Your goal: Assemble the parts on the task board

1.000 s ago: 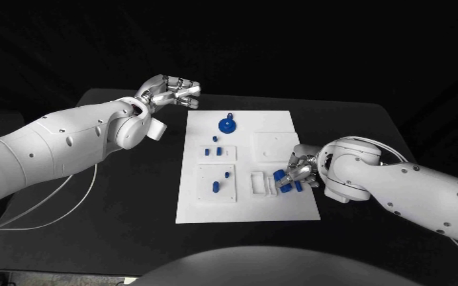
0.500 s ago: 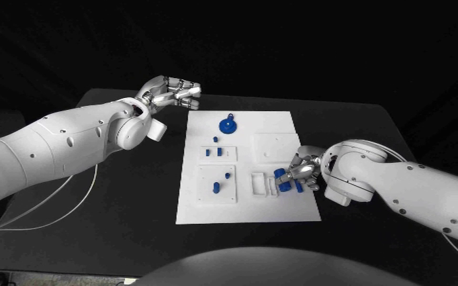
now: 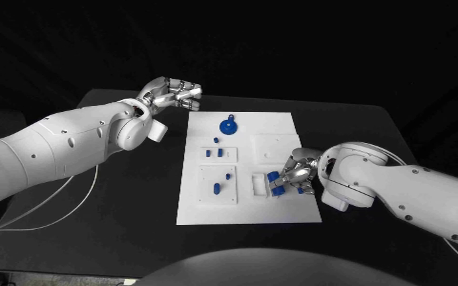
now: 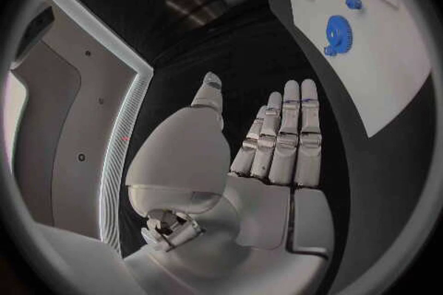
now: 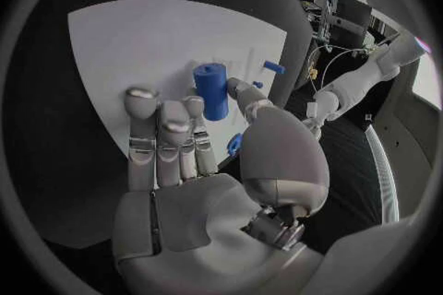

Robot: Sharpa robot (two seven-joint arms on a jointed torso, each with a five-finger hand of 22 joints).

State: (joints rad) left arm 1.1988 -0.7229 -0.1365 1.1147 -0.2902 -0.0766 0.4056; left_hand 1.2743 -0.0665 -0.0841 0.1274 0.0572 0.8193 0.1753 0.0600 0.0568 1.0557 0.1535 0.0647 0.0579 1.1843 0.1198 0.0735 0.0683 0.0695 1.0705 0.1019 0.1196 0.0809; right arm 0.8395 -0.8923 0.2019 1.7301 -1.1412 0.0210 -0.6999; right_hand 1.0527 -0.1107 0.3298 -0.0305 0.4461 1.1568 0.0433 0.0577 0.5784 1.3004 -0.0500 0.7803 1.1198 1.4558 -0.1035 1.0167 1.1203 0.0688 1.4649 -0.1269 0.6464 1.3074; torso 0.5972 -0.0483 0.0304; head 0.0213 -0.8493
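Note:
The white task board (image 3: 246, 206) lies in the middle of the black table. My right hand (image 3: 296, 173) is low over its near right part and pinches a blue cylinder (image 3: 274, 180) between thumb and fingers. In the right wrist view the cylinder (image 5: 213, 91) stands upright just above the board (image 5: 129, 44), in front of the right hand (image 5: 198, 155). A blue gear (image 3: 229, 126) sits near the board's far edge. My left hand (image 3: 172, 93) hovers off the far left corner, holding nothing. The left wrist view shows the left hand (image 4: 277, 140) with straight fingers.
Small blue parts (image 3: 218, 151) stand in the left middle block, and others (image 3: 222, 185) lie in the near left block. A white rectangular recess (image 3: 259, 183) is just left of the held cylinder. The gear (image 4: 337, 33) and the board (image 4: 387, 66) appear beyond my left hand.
My right hand has shifted left across the board with the blue cylinder, closer to the rectangular recess. The left arm has stayed where it was.

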